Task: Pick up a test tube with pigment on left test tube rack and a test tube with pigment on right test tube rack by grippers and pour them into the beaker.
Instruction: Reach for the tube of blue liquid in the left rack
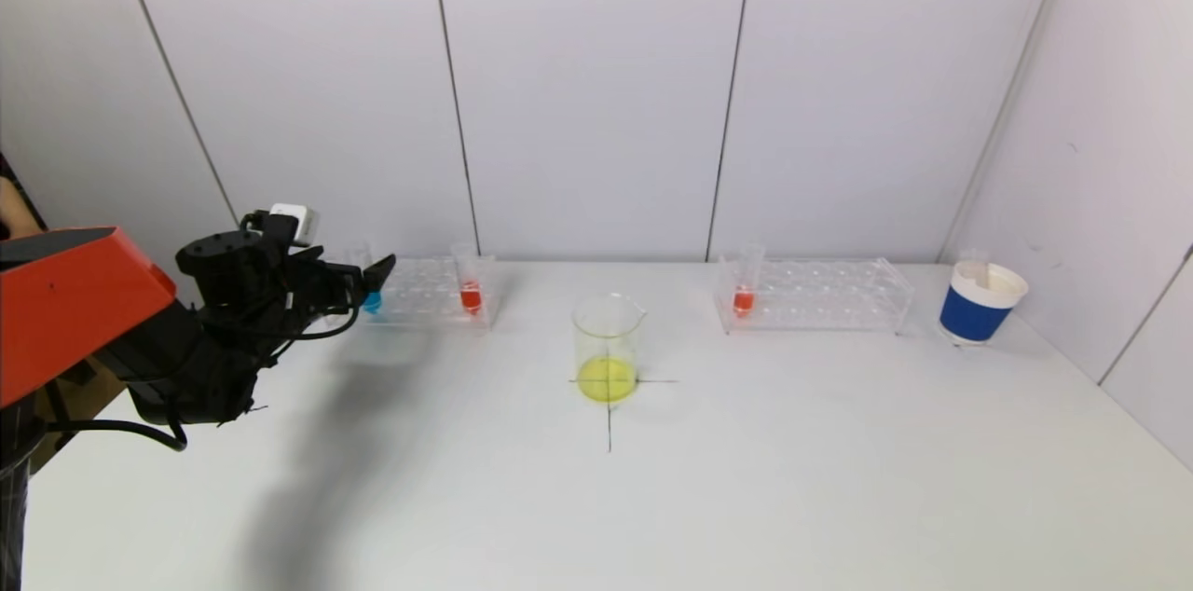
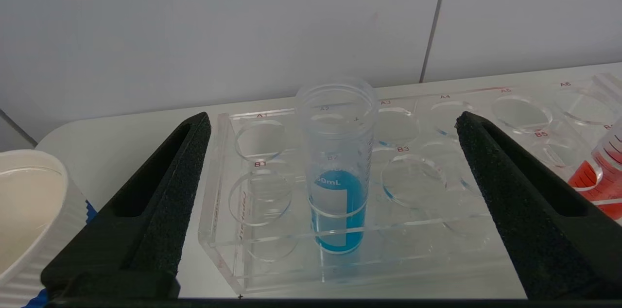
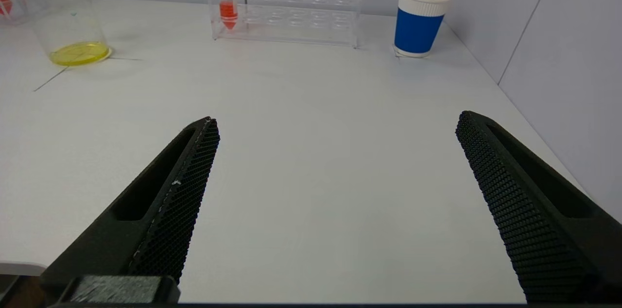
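The left gripper (image 2: 335,118) stood spread wide just short of the blue test tube (image 2: 337,172), a clear round tube upright in the left rack (image 2: 243,245), blue pigment filling its lower part. That clear plastic rack also held a red test tube (image 1: 471,288) at its far end. The glass beaker (image 1: 608,347) at mid-table held yellow liquid. The right rack (image 1: 820,295) carried a red-pigment tube (image 1: 744,288); beyond it sat a blue paper cup (image 1: 980,304). The right gripper (image 3: 335,121) hovered spread, gripping nothing.
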Available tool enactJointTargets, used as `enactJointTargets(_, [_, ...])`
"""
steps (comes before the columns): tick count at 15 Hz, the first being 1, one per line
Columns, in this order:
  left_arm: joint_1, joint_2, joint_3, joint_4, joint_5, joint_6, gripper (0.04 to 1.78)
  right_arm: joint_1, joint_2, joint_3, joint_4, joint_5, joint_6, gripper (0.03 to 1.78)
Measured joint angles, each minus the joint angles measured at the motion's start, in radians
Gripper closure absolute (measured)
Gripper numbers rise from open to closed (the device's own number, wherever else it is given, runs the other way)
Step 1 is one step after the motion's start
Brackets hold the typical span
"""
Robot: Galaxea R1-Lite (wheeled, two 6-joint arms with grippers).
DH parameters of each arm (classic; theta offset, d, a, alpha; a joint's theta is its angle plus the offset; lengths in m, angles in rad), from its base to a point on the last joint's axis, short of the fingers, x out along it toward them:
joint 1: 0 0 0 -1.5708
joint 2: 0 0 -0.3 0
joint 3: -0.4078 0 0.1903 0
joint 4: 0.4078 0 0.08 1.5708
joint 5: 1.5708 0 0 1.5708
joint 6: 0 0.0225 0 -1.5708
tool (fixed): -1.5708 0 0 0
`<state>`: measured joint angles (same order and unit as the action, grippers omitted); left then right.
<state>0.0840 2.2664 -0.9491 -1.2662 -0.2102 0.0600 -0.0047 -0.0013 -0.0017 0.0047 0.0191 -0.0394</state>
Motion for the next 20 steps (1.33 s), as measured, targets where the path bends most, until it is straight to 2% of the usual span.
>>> enactJointTargets(18, [-0.001, 0.004, -0.022, 0.008, 0.001, 0.0, 0.06, 0.0, 0.0, 0.0, 0.0, 0.0, 0.0, 0.04])
enactJointTargets(20, [-0.001, 0.006, -0.022, 0.008, 0.0, 0.0, 0.14, 0.0, 0.0, 0.0, 0.0, 0.0, -0.001, 0.04])
